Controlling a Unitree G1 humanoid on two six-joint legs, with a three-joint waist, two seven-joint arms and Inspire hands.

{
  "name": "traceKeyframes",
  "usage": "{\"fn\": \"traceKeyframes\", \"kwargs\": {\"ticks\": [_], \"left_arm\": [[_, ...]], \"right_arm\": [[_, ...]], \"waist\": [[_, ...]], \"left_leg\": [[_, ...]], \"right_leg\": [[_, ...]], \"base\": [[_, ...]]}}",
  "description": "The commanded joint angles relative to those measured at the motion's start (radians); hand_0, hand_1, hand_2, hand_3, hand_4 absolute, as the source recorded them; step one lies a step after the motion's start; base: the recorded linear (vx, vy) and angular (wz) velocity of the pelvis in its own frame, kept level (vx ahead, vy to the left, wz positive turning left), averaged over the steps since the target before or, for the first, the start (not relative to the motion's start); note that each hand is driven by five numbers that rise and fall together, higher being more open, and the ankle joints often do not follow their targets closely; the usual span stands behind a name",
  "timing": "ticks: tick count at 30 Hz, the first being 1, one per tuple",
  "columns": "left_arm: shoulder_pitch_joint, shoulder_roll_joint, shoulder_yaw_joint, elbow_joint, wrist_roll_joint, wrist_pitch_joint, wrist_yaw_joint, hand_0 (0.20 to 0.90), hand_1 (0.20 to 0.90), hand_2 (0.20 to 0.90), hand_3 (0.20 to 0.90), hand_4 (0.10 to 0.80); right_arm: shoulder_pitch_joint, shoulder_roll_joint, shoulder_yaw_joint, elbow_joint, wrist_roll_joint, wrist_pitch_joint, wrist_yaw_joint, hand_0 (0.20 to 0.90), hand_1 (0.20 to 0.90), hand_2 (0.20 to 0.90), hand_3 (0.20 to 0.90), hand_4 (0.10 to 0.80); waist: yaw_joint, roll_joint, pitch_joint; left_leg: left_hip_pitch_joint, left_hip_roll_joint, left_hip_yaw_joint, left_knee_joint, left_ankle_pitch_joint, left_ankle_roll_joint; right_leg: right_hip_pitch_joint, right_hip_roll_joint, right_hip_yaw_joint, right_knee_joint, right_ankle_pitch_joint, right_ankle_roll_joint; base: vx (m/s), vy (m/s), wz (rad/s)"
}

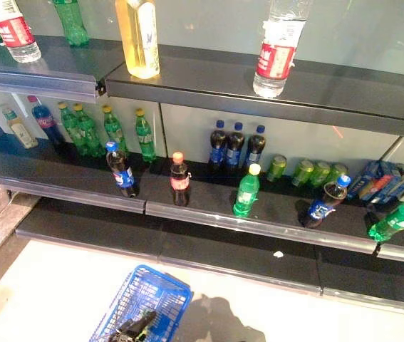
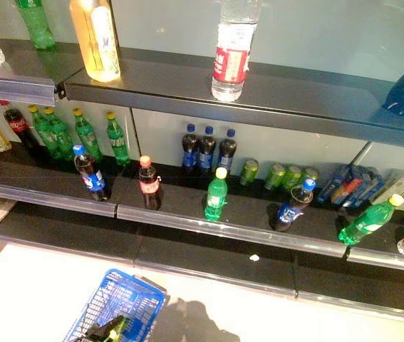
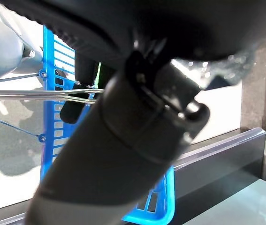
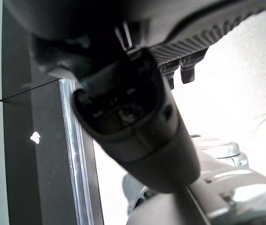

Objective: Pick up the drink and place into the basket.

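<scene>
Drinks stand on the middle shelf (image 1: pixel 209 214). In its front row are a dark bottle with a blue cap (image 1: pixel 122 171), a dark bottle with a red cap (image 1: pixel 179 179), a green bottle with a yellow cap (image 1: pixel 246 191) and a leaning dark bottle (image 1: pixel 328 201). The blue basket (image 1: pixel 144 303) hangs low in front of the shelves. My left hand (image 1: pixel 134 328) is shut on its wire handles (image 3: pixel 39 95). My right hand (image 4: pixel 137 117) is low beside the bottom shelf edge, with relaxed fingers (image 4: pixel 186 70), and holds nothing.
The top shelf (image 1: pixel 259 96) carries a yellow bottle (image 1: pixel 139 39) and water bottles (image 1: pixel 278 46). Green bottles (image 1: pixel 87 132), dark bottles (image 1: pixel 235 146) and green cans (image 1: pixel 312 173) stand at the back of the middle shelf. A green bottle (image 1: pixel 399 218) stands at the right. The bottom shelf (image 1: pixel 223 253) juts out.
</scene>
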Motion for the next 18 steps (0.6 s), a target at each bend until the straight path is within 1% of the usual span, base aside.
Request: {"fn": "traceKeyframes", "kwargs": {"ticks": [1, 3, 9, 13, 18], "left_arm": [[-0.007, -0.004, -0.023, 0.048, 0.072, -0.011, -0.011, 0.3, 0.3, 0.3, 0.2, 0.1], [-0.005, -0.011, -0.019, 0.06, 0.1, -0.014, 0.0, 0.3, 0.3, 0.3, 0.2, 0.1], [-0.004, -0.005, -0.021, 0.063, 0.109, -0.013, -0.006, 0.3, 0.3, 0.3, 0.2, 0.1], [0.002, -0.003, -0.024, 0.062, 0.11, -0.013, -0.01, 0.3, 0.3, 0.3, 0.2, 0.1], [0.002, -0.004, -0.028, 0.06, 0.119, -0.01, -0.008, 0.3, 0.3, 0.3, 0.2, 0.1]], "right_arm": [[-0.061, 0.006, -0.016, 0.056, 0.009, 0.003, 0.019, 0.9, 0.9, 0.9, 0.9, 0.8], [-0.065, 0.011, -0.012, 0.06, -0.001, 0.005, 0.016, 0.9, 0.9, 0.9, 0.9, 0.8], [-0.069, 0.001, -0.013, 0.071, -0.02, 0.002, 0.004, 0.9, 0.9, 0.9, 0.9, 0.8], [-0.069, 0.001, -0.005, 0.068, -0.06, -0.022, -0.018, 0.9, 0.9, 0.9, 0.9, 0.8], [-0.072, 0.003, 0.008, 0.06, -0.066, -0.046, -0.033, 0.9, 0.9, 0.9, 0.9, 0.8]], "waist": [[0.006, 0.019, 0.052], [0.007, 0.017, 0.05], [0.011, 0.018, 0.042], [0.014, 0.02, 0.038], [0.016, 0.02, 0.036]], "left_leg": [[-0.014, 0.082, 0.005, 0.003, 0.02, -0.044], [-0.012, 0.082, 0.003, 0.003, 0.02, -0.044], [-0.007, 0.083, 0.0, 0.003, 0.017, -0.044], [-0.005, 0.083, -0.002, 0.003, 0.02, -0.044], [-0.003, 0.083, -0.004, 0.003, 0.02, -0.045]], "right_leg": [[0.004, -0.063, 0.018, 0.021, -0.003, 0.055], [0.006, -0.062, 0.021, 0.02, -0.004, 0.054], [0.018, -0.06, 0.017, 0.013, -0.007, 0.052], [0.022, -0.059, 0.017, 0.013, -0.008, 0.05], [0.025, -0.059, 0.015, 0.014, -0.01, 0.05]], "base": [[0.0, 0.0, 0.0], [0.0, 0.0, 0.0], [0.0, 0.0, 0.0], [0.0, 0.0, 0.0], [0.0, 0.0, 0.0]]}}
